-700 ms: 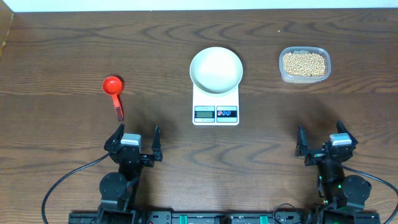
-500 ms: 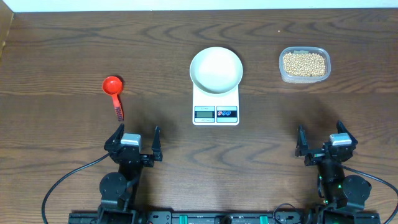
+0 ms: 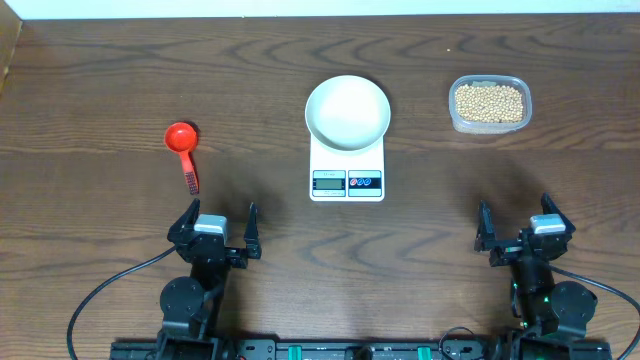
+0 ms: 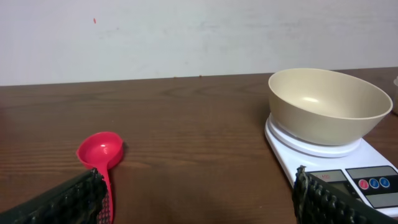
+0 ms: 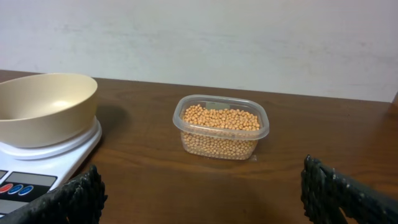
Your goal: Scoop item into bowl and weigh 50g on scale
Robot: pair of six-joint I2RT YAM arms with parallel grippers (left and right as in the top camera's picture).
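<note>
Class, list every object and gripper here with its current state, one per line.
bowl, empty, sitting on the scale
scale, carrying the bowl; display unreadable
tub, lidless, filled with beans
scoop, empty, lying on the table
left gripper, open, holding nothing
right gripper, open, holding nothing

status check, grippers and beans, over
Left gripper and right gripper open, empty. Bowl empty on scale; beans in clear tub. Red scoop lying on table, untouched. Nothing in the way.
</note>
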